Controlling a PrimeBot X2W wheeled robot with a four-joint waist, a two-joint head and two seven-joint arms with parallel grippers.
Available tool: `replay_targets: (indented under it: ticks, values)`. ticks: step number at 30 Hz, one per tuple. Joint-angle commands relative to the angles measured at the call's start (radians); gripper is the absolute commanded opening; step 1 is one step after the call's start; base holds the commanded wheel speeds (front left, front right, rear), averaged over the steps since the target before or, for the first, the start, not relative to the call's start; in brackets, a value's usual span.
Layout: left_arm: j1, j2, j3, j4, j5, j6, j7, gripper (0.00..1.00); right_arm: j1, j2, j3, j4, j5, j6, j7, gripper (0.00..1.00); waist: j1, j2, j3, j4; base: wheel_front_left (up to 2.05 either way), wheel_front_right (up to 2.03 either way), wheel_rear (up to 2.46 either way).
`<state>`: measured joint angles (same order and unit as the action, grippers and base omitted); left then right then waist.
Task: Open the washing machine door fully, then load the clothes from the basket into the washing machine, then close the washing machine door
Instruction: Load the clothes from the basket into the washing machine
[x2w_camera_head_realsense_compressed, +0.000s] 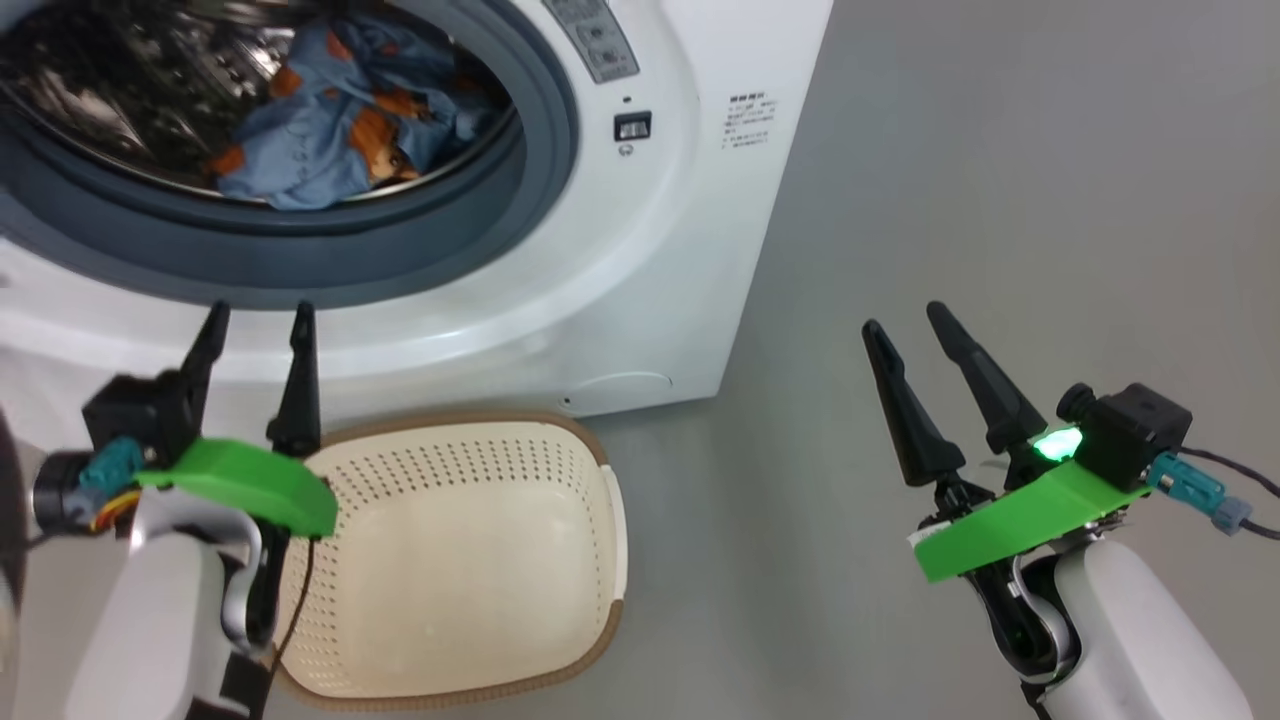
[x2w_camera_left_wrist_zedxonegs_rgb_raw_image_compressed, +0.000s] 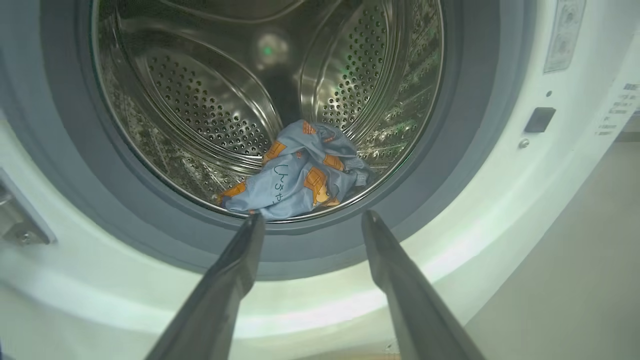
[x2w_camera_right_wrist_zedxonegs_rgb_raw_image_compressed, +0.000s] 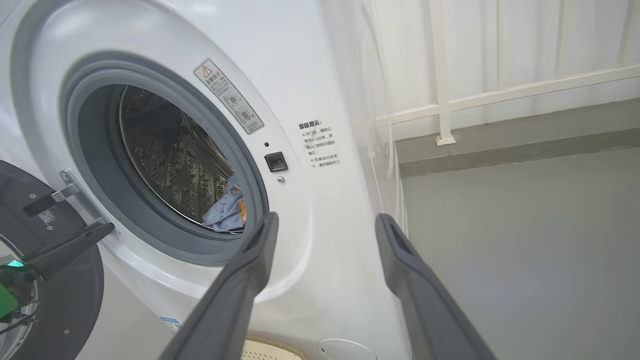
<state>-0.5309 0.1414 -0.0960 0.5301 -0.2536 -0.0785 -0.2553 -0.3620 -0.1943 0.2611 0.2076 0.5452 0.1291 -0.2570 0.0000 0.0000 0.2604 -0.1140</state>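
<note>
A: Where do the clothes sit?

B: The light-blue fabric pieces with orange-brown print (x2w_camera_head_realsense_compressed: 340, 120) lie inside the perforated steel drum (x2w_camera_left_wrist_zedxonegs_rgb_raw_image_compressed: 200, 100) of the big white front-loading washing machine (x2w_camera_head_realsense_compressed: 640, 250), at the upper left of the head view. The cream-white perforated plastic basket with its brown rim (x2w_camera_head_realsense_compressed: 600, 470), at bottom centre, looks empty.

A: And the end effectors?

B: Both are spread wide and hold nothing. The left end effector (x2w_camera_head_realsense_compressed: 260, 315) hangs at lower left, just below the opening; the right end effector (x2w_camera_head_realsense_compressed: 903, 318) is at lower right, well apart from the machine.

A: So closing is left. What could go wrong?

B: The round glossy black door (x2w_camera_right_wrist_zedxonegs_rgb_raw_image_compressed: 70, 305) stands open at the lower left of the right wrist view. The cloth rests close to the grey rubber gasket (x2w_camera_left_wrist_zedxonegs_rgb_raw_image_compressed: 450, 165), so I judge a fold could get pinched. The left arm may also sit in the door's swing.
</note>
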Motion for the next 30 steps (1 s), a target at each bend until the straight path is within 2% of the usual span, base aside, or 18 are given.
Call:
replay_targets:
  ticks: [1,15,30]
  values:
    - [0.018,0.030,0.037,-0.039,-0.004,0.008,-0.006,1.00,0.021,-0.006,0.023,-0.019,0.003,0.002,-0.005,1.00,0.0000,0.0000,-0.048,0.028,0.00,0.00,0.00]
    - [0.283,0.001,0.091,-0.225,-0.018,0.051,-0.006,1.00,0.108,-0.023,0.060,0.011,0.017,0.002,-0.005,1.00,0.0000,0.0000,-0.191,0.045,0.00,0.00,0.00]
    - [0.438,-0.047,0.089,-0.360,-0.005,0.090,-0.006,1.00,0.160,-0.066,0.063,0.014,0.028,0.002,-0.005,1.00,0.0000,0.0000,-0.241,0.074,0.00,0.00,0.00]
